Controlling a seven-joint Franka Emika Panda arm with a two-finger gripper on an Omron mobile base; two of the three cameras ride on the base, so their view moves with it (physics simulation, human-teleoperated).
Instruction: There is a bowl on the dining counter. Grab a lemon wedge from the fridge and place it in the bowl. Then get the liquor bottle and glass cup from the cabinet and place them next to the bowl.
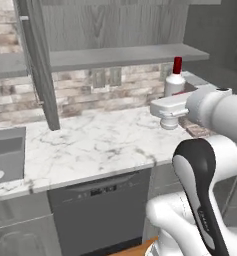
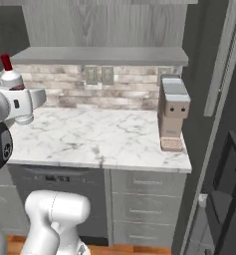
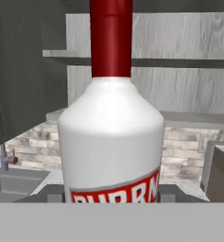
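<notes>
The bottle (image 3: 111, 142) fills the near view, upright: rigid, smooth, likely slippery glass, top-heavy; best held at its body. Fingers' state unclear.

bottle (image 3: 111, 142): smooth white, glossy red cap | my cabinet (image 1: 105, 25): matt grey wood-grain | worktop (image 2: 89, 137): polished veined marble

liquor bottle (image 2: 9, 74) upright behind arm, far left | grip likely, pincer hidden | coffee machine (image 2: 172, 112) on worktop (image 2: 89, 137), right

Glossy white rounded arm (image 1: 215, 150) segments with a black joint cover.
</notes>
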